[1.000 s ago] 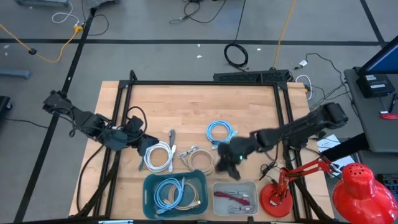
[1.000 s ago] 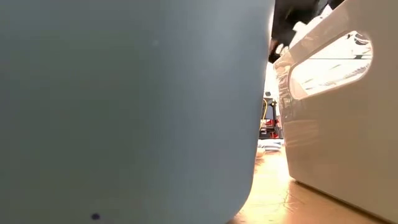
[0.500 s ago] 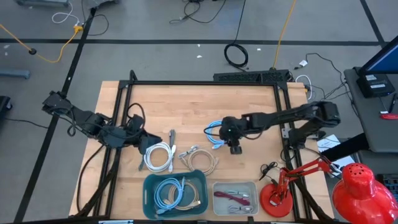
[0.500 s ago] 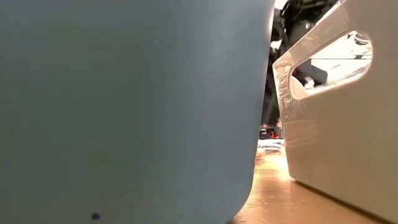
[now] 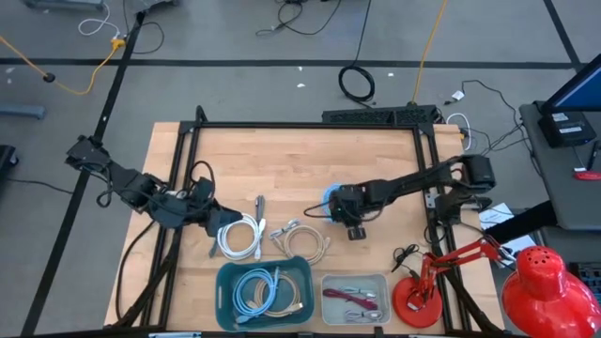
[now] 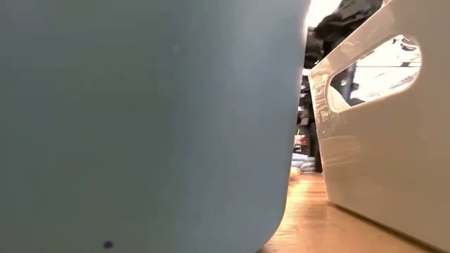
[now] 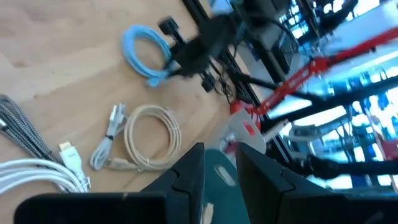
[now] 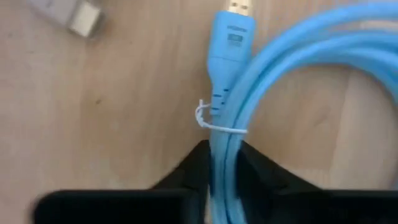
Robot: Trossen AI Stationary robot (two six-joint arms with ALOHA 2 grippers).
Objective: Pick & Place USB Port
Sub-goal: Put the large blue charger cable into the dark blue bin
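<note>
Right wrist view shows the right gripper [image 8: 222,163] with its jaws pinched on the blue USB cable [image 8: 231,112] mid-counter, gripping the tied bundle so the coil should lift as one, while left gripper [image 7: 219,167] waits, jaws narrow.

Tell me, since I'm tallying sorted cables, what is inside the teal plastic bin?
The teal plastic bin holds coiled light-blue cable and a coiled beige cable. Anything beneath those coils is covered.
</note>
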